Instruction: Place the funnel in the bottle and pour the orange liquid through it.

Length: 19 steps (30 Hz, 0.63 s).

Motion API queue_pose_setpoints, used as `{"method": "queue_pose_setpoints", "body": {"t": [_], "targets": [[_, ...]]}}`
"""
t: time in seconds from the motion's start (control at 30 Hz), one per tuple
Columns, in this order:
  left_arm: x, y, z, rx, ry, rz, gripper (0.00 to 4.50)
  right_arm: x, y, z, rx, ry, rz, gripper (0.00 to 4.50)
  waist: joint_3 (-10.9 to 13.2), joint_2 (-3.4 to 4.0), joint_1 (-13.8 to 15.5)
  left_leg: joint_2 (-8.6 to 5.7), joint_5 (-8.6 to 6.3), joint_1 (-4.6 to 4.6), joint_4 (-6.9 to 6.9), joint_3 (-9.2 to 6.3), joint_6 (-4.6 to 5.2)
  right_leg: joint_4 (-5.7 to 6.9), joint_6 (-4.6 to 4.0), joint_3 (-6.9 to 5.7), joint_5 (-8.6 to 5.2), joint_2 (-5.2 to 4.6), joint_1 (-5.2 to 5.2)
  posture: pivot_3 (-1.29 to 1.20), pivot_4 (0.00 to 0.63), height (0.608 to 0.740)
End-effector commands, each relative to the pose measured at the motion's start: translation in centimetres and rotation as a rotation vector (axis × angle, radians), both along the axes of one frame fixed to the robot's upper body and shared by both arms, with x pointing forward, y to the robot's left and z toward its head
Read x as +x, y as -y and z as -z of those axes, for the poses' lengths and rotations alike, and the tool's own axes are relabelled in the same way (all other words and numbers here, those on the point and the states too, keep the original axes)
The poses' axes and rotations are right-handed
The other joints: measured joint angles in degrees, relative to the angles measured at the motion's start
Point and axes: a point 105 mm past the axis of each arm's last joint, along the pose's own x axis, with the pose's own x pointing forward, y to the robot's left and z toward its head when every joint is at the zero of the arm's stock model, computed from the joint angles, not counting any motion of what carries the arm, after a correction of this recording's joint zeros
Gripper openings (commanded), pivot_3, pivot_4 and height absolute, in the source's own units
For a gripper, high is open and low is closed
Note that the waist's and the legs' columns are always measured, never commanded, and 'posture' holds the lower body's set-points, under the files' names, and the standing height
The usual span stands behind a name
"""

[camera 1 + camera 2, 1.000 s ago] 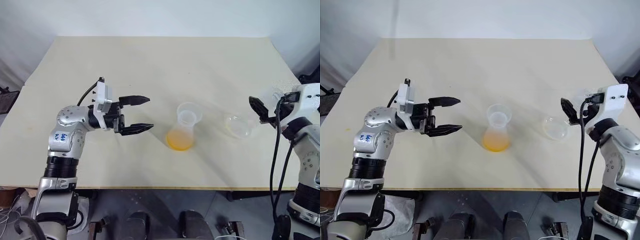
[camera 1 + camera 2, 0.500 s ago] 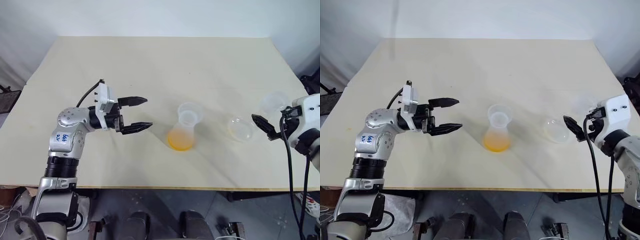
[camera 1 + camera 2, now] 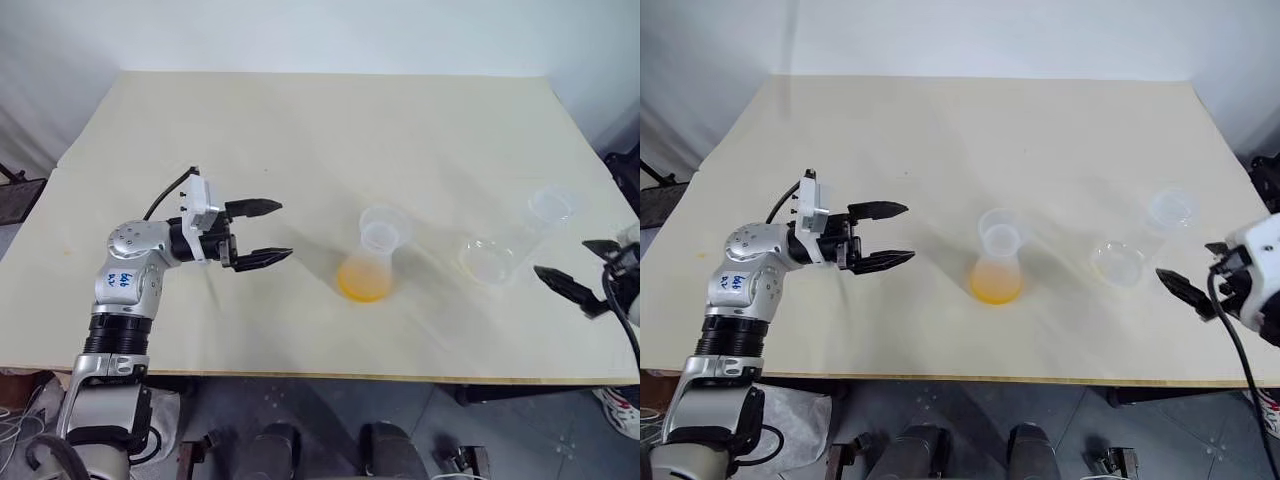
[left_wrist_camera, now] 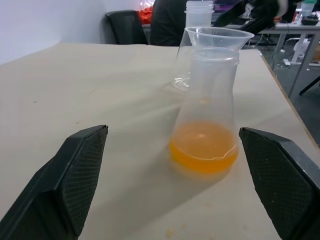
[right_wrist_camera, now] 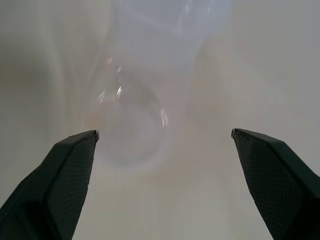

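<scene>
A clear conical flask point(image 3: 371, 262) with a clear funnel set in its neck stands upright near the middle of the pale table point(image 3: 300, 130), a shallow pool of orange liquid point(image 3: 361, 283) at its base. To its right stands one empty, slightly cloudy bottle point(image 3: 510, 245), its narrow neck tilted away in the head views. That makes two vessels. The left gripper point(image 3: 262, 232) reaches level toward the flask, its fingers spread wide and empty, well apart from it. At the right edge, the right gripper point(image 3: 580, 275) hangs released, just short of the bottle.
</scene>
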Motion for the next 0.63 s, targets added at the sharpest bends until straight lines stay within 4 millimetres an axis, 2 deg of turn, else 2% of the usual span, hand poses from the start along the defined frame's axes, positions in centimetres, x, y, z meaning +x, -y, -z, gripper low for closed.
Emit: {"method": "queue_pose_setpoints", "body": {"t": [0.03, 0.1, 0.23, 0.33, 0.53, 0.63], "targets": [[-0.7, -1.2, -1.0, -0.034, 0.015, 0.006, 4.5, -1.8, -2.8, -2.1, -0.001, 0.092, -0.244, 4.46, 0.0, 0.0, -0.24, 0.01, 0.0, 0.02, 0.0, 0.0, 0.0, 0.0, 0.0, 0.0, 0.0, 0.01, 0.01, 0.0, 0.15, 0.74], [-1.2, -1.8, -1.1, -0.043, -0.004, 0.017, 4.5, -2.9, -4.4, -2.5, 0.07, 0.137, -0.391, 4.46, 0.0, 0.0, -0.56, 0.09, 0.0, 0.03, -0.03, 0.03, 0.0, -0.04, 0.0, 0.01, 0.0, 0.07, 0.02, 0.0, 0.15, 0.74], [-2.7, -3.6, 0.1, 0.007, -0.053, 0.041, 4.5, -2.6, -4.3, -0.6, 0.049, 0.068, -0.494, 4.46, 0.0, -0.01, -0.74, 0.15, 0.0, 0.11, -0.03, 0.08, -0.01, -0.06, 0.0, 0.07, 0.0, 0.12, 0.06, 0.0, 0.15, 0.74], [-2.8, -5.1, 0.5, 0.004, -0.068, -0.002, 4.5, -2.7, -4.6, -0.2, 0.133, 0.1, -0.644, 4.46, 0.0, -0.01, -0.35, 0.14, 0.0, 0.12, -0.01, 0.06, -0.01, -0.18, 0.0, 0.06, 0.0, 0.11, 0.14, 0.0, 0.15, 0.74], [-3.7, -5.6, 0.6, 0.002, -0.064, -0.019, 4.5, -0.9, -4.0, 0.3, 0.122, 0.111, -0.696, 4.46, 0.0, 0.0, -0.31, 0.1, 0.0, 0.1, 0.0, -0.07, 0.0, -0.35, 0.01, -0.03, 0.0, 0.06, 0.25, 0.0, 0.15, 0.74], [-4.1, -5.7, 1.0, 0.026, -0.061, -0.016, 4.5, -0.7, -4.0, 0.4, 0.117, 0.108, -0.717, 4.46, 0.0, 0.0, -0.36, 0.12, 0.0, 0.1, -0.01, -0.06, -0.01, -0.35, 0.01, -0.03, 0.0, 0.06, 0.22, 0.0, 0.15, 0.74]]}}
